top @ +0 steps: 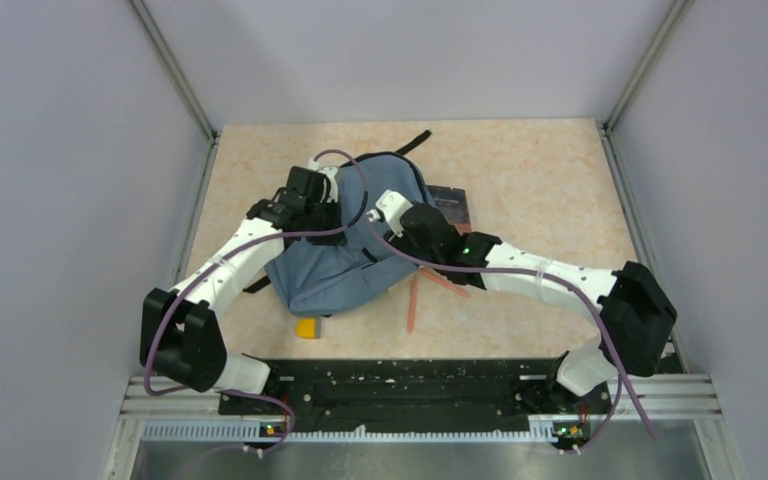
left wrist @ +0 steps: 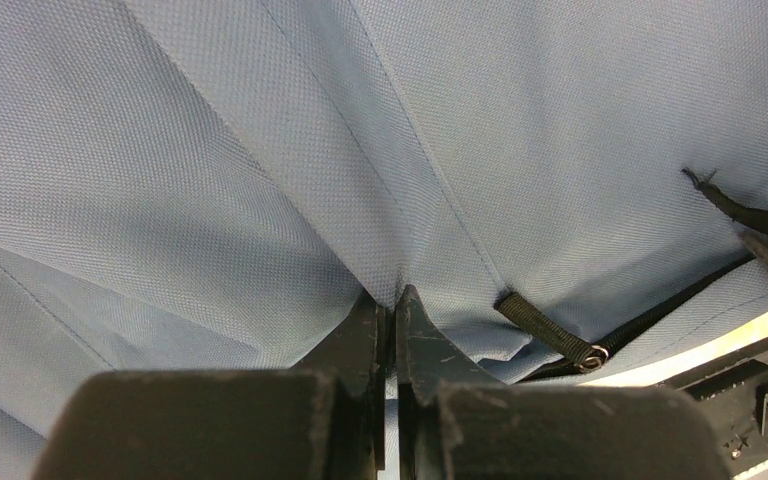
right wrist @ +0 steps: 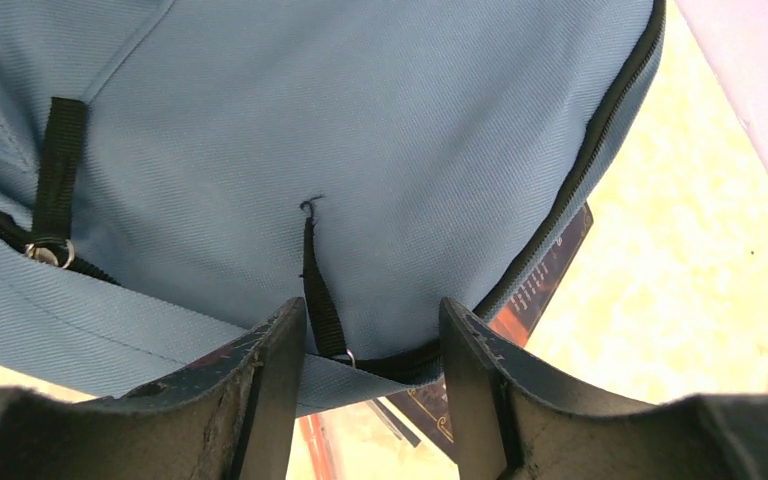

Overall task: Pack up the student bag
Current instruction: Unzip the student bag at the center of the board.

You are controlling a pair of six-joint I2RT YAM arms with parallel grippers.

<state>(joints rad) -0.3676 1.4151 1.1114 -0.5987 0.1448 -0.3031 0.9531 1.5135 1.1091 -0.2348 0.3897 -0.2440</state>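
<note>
Low in the top view, a small yellow block (top: 307,328) lies on the table (top: 530,170), just beside the near edge of the bag (top: 325,272). 2 thin orange sticks (top: 412,305) lie to its right, near the right arm. The bag sits left of centre at mid-frame, a slumped slate-blue fabric heap with black zipper trim round its rim. A black strap (top: 415,140) trails from it toward the far edge. Both arms reach onto its far half. The left gripper (left wrist: 393,305) has its fingers pressed together on a fold of the blue cloth, which rises in taut creases from the pinch. A short black zipper pull with a metal ring hangs just right of it. The right gripper (right wrist: 372,325) stands with jaws apart, straddling the bag's rim with another black pull between them; I cannot tell whether either finger touches the cloth. Beyond the bag's right side a dark book (top: 452,205) lies flat, partly hidden by the rim
</note>
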